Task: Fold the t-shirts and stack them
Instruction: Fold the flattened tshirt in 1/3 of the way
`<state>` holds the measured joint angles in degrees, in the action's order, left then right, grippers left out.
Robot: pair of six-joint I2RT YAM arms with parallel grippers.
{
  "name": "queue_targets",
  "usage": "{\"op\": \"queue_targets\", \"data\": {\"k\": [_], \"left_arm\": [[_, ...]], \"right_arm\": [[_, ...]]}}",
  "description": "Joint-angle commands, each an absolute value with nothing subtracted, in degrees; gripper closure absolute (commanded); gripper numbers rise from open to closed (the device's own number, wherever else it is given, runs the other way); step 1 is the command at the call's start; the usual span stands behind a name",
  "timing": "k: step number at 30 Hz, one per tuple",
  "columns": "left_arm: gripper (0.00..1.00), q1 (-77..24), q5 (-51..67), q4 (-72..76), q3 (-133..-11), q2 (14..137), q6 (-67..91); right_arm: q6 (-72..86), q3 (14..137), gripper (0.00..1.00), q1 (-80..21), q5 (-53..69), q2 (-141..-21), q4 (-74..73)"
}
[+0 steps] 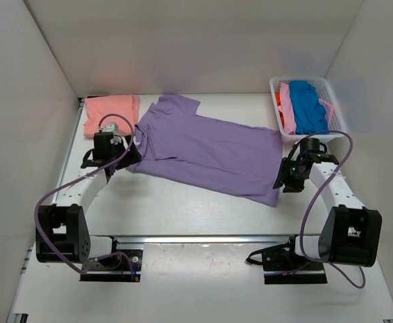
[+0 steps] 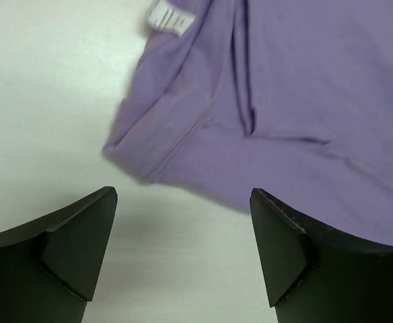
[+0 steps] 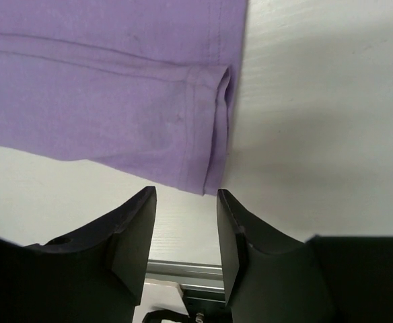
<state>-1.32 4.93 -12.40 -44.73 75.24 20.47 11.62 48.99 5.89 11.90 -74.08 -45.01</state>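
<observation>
A large lavender t-shirt lies spread flat across the middle of the table. A folded salmon-pink t-shirt rests at the back left. My left gripper is at the lavender shirt's left edge. In the left wrist view this gripper is wide open over bare table, with the shirt's neckline just ahead and its white label showing. My right gripper sits by the shirt's lower right corner. This gripper is open and holds nothing, and the hem corner lies just beyond its tips.
A white lattice basket stands at the back right with blue, pink and orange shirts bundled in it. White walls close in the table at the back and on both sides. A metal rail runs along the near edge between the arm bases.
</observation>
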Motion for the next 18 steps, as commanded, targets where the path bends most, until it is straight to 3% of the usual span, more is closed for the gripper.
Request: {"op": "queue_targets", "data": {"k": [1, 4, 6, 8, 11, 18], "left_arm": [[0.1, -3.4, 0.1, -11.0, -42.7, 73.7, 16.6], [0.1, -3.3, 0.1, -10.1, -42.2, 75.0, 15.5], [0.17, -3.4, 0.1, -9.6, -42.1, 77.0, 15.2], [0.36, -3.8, 0.2, -9.1, -42.4, 78.2, 14.7], [0.55, -4.6, -2.4, -9.0, -43.2, 80.4, 14.3], [0.48, -5.7, -6.3, -8.4, -43.7, 83.9, 13.6]], "right_arm": [[13.0, 47.8, 0.63, 5.4, 13.7, -71.9, -45.5], [13.0, 47.1, 0.67, 5.3, 14.2, -71.0, -45.0], [13.6, 46.8, 0.69, 4.5, 14.3, -70.9, -45.2], [13.7, 46.3, 0.72, 4.7, 14.3, -71.0, -45.4], [13.9, 46.0, 0.73, 4.6, 14.2, -70.9, -45.5], [13.6, 45.4, 0.74, 4.9, 15.2, -71.5, -44.6]]}}
